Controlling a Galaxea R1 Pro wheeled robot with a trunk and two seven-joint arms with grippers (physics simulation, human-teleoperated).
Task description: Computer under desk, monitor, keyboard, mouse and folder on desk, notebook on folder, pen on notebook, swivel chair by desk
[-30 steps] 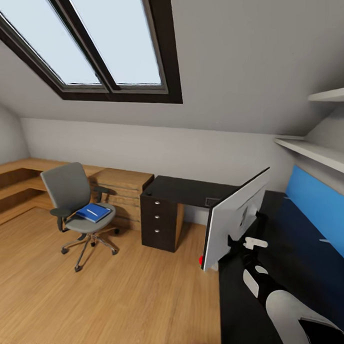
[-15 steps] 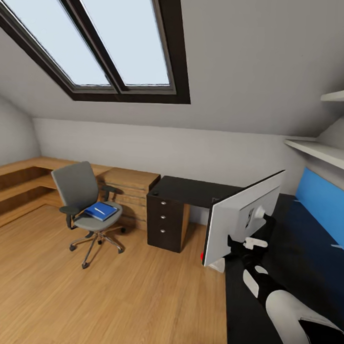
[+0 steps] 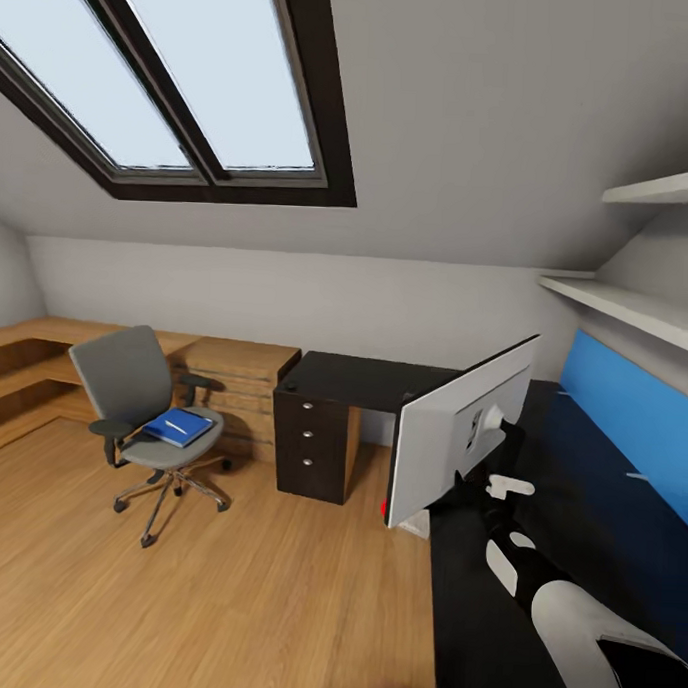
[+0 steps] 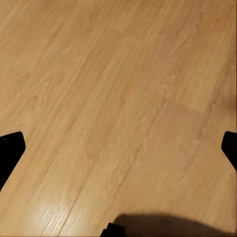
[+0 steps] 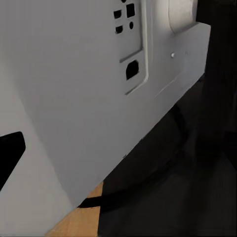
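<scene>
The swivel chair holds the blue folder on its seat, left of the desk, on a wood floor under a skylight. The monitor tilts at the desk edge, its silver back facing the right gripper, whose grip I cannot tell. The left gripper is spread over bare floor.

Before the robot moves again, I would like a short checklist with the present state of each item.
1. Monitor over the desk: ok, but tilted, its lower corner past the desk edge.
2. Right gripper grip on the monitor: cannot tell; it sits close behind the panel.
3. Left gripper free: ok, fingers apart over the bare floor.
4. Folder moved to the desk: not ok, it lies on the chair.
5. Chair beside the desk: not ok, it stands apart on the floor.
6. Keyboard and mouse placed: cannot tell.
</scene>
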